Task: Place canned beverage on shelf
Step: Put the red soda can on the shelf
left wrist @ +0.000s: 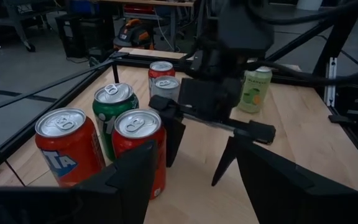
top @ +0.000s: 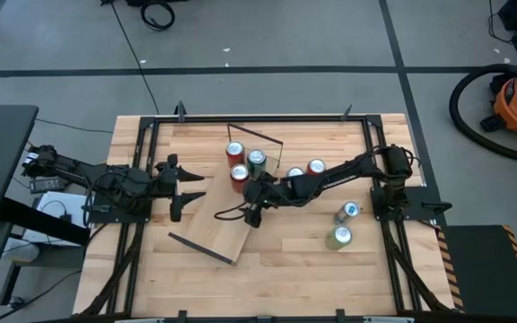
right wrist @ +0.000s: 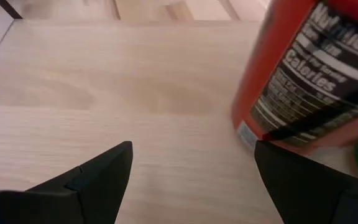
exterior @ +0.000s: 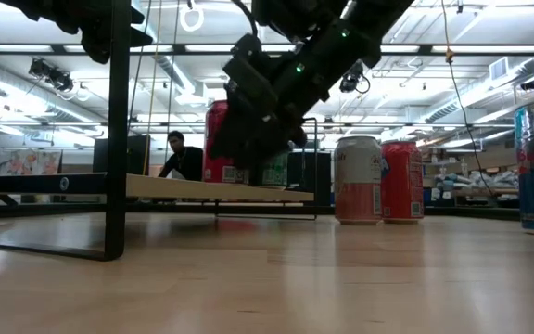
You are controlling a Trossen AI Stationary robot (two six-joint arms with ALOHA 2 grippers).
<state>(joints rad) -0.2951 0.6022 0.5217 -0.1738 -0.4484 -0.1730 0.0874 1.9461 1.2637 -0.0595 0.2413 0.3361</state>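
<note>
Your shelf (top: 227,215) lies angled on the table's middle, carrying three upright cans (top: 239,176). Your right gripper (top: 255,199) hangs just beside the nearest red can (right wrist: 316,74), fingers spread, empty. Left gripper (top: 185,187) waits nearby, also spread.

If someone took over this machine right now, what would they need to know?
Right tool: open, empty, over the shelf beside the front red can.
Left tool: open, empty, waiting at the shelf's left edge.
Done: three cans stand on the shelf, two red and one green can.
Left: two cans stand on the table behind the right arm, two more farther right.
</note>
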